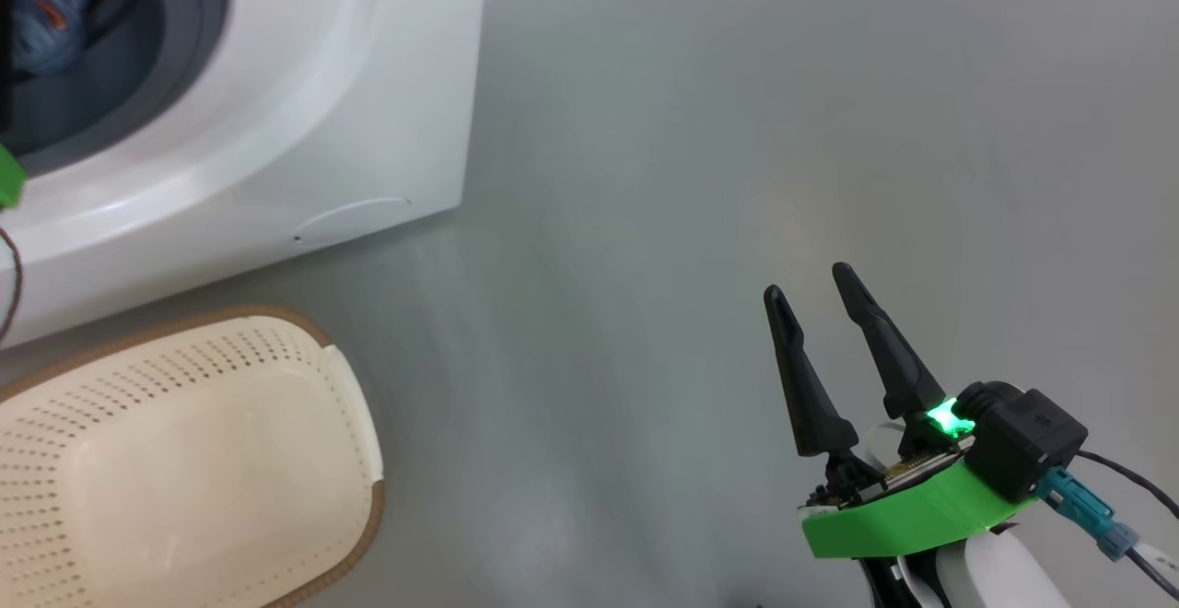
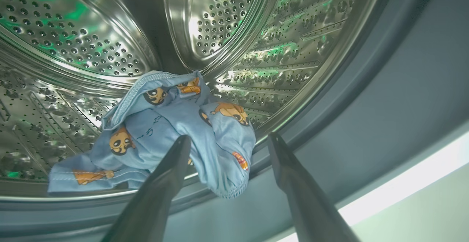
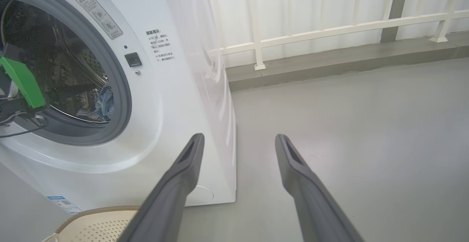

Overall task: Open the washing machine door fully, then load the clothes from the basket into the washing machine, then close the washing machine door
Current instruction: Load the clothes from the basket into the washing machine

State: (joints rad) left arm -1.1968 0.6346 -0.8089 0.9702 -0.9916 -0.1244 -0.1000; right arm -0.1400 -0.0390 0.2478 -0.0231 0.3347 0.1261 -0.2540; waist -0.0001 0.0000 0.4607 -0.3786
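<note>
Pinched-hem risk lol
Hovering wide open, empty, with the left gripper (image 2: 229, 136) over the clothes (image 2: 165, 117) slumped on the washing machine (image 1: 350, 83) drum lip (image 2: 110, 195), hem spilling toward the gasket (image 2: 329, 124); nothing in the basket (image 1: 138, 378); right gripper (image 1: 808, 282) likewise spread, empty.

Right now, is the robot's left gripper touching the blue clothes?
Cannot tell. In the left wrist view one finger of the open left gripper overlaps the clothes; neither gap nor contact shows plainly.
</note>
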